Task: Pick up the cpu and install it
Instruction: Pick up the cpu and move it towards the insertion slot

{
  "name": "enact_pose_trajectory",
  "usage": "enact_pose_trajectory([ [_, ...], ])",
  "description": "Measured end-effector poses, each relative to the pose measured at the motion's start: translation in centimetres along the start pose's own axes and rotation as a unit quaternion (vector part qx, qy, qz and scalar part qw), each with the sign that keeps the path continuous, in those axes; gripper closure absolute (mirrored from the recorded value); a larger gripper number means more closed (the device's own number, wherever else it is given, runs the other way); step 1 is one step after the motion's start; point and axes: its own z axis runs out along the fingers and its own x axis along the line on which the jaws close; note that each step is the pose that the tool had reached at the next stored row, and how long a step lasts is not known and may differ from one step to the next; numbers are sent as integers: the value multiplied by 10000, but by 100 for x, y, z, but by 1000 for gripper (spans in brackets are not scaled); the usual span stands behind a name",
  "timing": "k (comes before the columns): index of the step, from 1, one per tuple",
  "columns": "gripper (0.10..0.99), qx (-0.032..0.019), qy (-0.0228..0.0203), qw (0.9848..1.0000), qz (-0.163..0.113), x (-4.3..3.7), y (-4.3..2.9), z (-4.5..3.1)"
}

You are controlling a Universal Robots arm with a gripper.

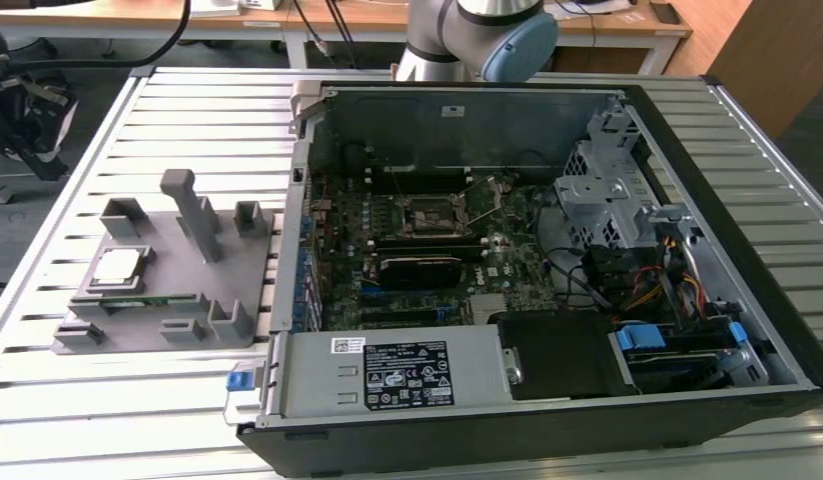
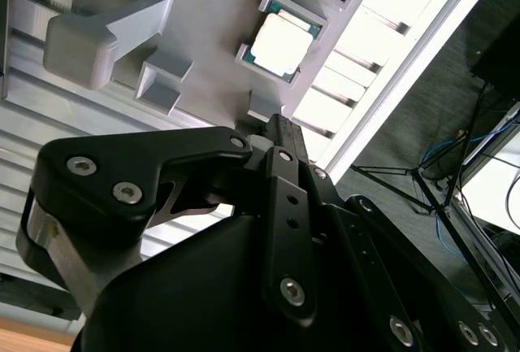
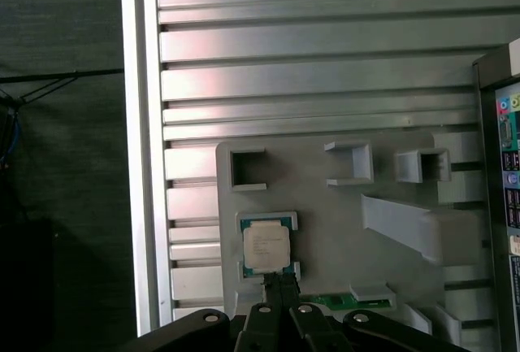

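Pincer [image 3: 279, 281] closed near cpu [image 3: 266, 248], grey fixture posts [image 3: 402, 220] around

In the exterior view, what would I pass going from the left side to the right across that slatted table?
cpu → tall post of the grey fixture block → motherboard socket → metal drive cage
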Motion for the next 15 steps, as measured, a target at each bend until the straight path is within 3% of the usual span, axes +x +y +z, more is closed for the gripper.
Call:
enact_pose_trajectory([
  [15, 980, 0, 0, 10000, 0, 0, -1, 30],
])
